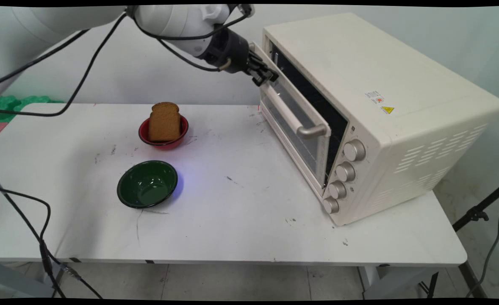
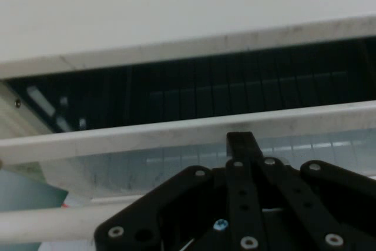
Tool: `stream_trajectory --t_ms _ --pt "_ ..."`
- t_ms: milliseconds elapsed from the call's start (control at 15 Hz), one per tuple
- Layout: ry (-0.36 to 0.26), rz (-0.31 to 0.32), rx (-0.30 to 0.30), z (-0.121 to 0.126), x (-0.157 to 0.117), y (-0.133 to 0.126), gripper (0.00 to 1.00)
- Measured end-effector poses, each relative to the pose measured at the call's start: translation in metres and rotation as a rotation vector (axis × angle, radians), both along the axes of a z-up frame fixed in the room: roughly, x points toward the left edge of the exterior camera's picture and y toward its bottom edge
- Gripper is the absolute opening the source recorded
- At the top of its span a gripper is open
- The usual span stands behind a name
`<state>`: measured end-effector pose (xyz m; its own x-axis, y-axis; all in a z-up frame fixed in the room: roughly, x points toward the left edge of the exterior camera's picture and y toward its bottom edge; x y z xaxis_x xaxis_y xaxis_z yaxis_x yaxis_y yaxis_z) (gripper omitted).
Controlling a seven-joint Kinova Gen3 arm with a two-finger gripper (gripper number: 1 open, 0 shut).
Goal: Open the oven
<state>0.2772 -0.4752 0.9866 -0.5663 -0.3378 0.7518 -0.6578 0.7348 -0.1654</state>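
A cream toaster oven (image 1: 372, 80) stands on the right of the white table (image 1: 241, 212). Its glass door (image 1: 289, 127) hangs slightly ajar, the top edge tipped away from the body. My gripper (image 1: 268, 76) is shut, with its tips against the far top corner of that door. In the hand view the closed fingertips (image 2: 241, 140) lie over the door's top rail (image 2: 129, 138). Beyond the rail is the dark oven cavity (image 2: 176, 95), and the door handle (image 2: 47, 224) shows at lower left. A red bowl (image 1: 164, 144) holds a slice of brown bread (image 1: 164, 122).
An empty green bowl (image 1: 147, 184) sits in front of the red bowl. Several knobs (image 1: 354, 150) line the oven's near front corner. Black cables hang from the arm and trail over the table's left side. Something green lies at the far left edge (image 1: 16, 103).
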Motion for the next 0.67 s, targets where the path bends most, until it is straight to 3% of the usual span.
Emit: stream_trajectory --t_ms 667 --pt "0.009 -0.002 0.026 -0.015 0.034 0.025 0.00"
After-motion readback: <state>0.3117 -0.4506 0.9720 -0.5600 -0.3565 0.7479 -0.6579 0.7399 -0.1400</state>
